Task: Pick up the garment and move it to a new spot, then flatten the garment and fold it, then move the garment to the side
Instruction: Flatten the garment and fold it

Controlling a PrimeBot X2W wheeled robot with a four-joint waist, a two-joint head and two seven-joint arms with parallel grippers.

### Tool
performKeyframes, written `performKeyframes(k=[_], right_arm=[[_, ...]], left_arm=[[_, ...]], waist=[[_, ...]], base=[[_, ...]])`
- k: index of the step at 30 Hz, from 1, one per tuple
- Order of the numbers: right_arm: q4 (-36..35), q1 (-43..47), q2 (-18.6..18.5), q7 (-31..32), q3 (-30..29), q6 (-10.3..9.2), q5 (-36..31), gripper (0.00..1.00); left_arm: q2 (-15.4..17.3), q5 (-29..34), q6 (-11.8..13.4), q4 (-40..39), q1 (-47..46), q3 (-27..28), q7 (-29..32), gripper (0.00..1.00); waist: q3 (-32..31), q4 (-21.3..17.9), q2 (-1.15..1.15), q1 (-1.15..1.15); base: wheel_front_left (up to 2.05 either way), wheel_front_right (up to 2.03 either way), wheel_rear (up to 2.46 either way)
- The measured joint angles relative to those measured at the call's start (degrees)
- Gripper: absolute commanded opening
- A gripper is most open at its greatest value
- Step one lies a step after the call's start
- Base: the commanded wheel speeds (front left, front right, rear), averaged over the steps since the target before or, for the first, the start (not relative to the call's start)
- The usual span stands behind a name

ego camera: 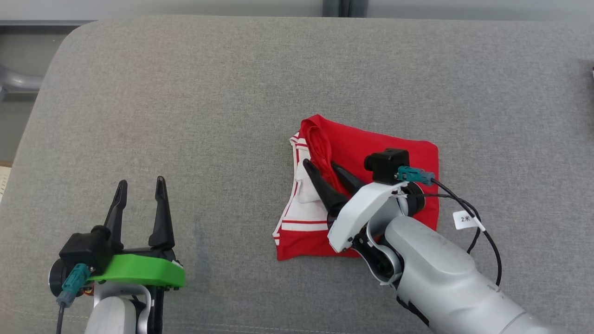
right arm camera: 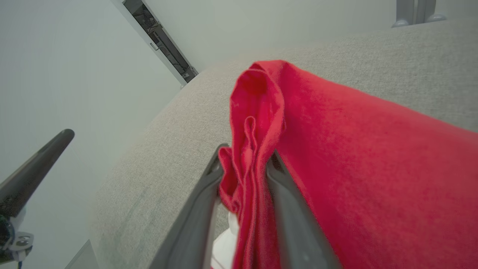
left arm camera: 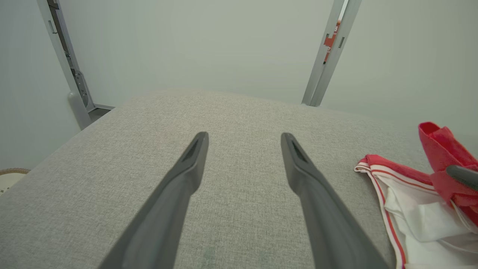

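Head view: garment (ego camera: 385,144) lay right of centre on the grey cushion (ego camera: 185,93), in front of the right arm. It looked part-folded: a red panel was laid over the white, red-striped part, and the outline was roughly square but untidy. I judged the pick-up and relocation done and the folding under way. The final move to the side was not yet made.

Right gripper (ego camera: 321,164) was on the garment's left part. Its jaws stood narrow, either side of a raised red ridge (right arm camera: 250,149) touching both fingers. From these angles I could not tell whether it pinched or had let go.

Left gripper (ego camera: 141,181) hovered well apart to the left, jaws wide, nothing in them.

Cloth was soft knit, bright red, with white lining and thin red stripes at the hem. The ridge was bunched and creased, the rest fairly smooth.
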Motion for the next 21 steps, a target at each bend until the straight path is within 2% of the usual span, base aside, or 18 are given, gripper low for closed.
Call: performKeyframes(k=[4, 8, 11, 15, 21], right_arm=[[2.21, -1.22, 0.05, -1.66, 1.46, 0.00, 0.98, 1.00], [3.53, -2.85, 0.07, -2.38, -1.00, 0.00, -2.47, 1.00], [1.23, -2.79, -0.47, -2.57, -7.55, 0.00, -7.80, 1.00], [-4.61, 1.03, -3.26, -2.63, -15.73, 0.00, -14.68, 1.00], [-13.04, 8.93, -6.43, -2.63, -24.21, 0.00, -20.76, 1.00]], left_arm=[[0.00, -0.01, 0.43, 0.27, 0.00, 0.25, 0.00, 1.00], [-0.02, 0.16, 0.44, 0.33, 0.16, 1.12, 0.00, 1.00], [-0.02, 0.57, 0.43, 0.01, 0.59, 1.67, 0.00, 1.00], [-0.04, 1.08, 0.42, -0.19, 0.80, 2.25, 0.00, 1.00], [-0.04, 1.67, 0.31, -0.27, 1.83, 2.77, 0.00, 1.00]], waist=[[0.08, -0.14, 0.00, 0.00], [-0.57, -1.42, 0.00, 0.00], [-1.23, -2.76, 0.00, 0.00], [-2.17, -4.51, 0.00, 0.00], [-3.69, -6.61, 0.00, 0.00]], base=[[0.00, 0.00, 0.00], [0.00, 0.00, 0.00], [0.00, 0.00, 0.00], [0.00, 0.00, 0.00], [0.00, 0.00, 0.00]])
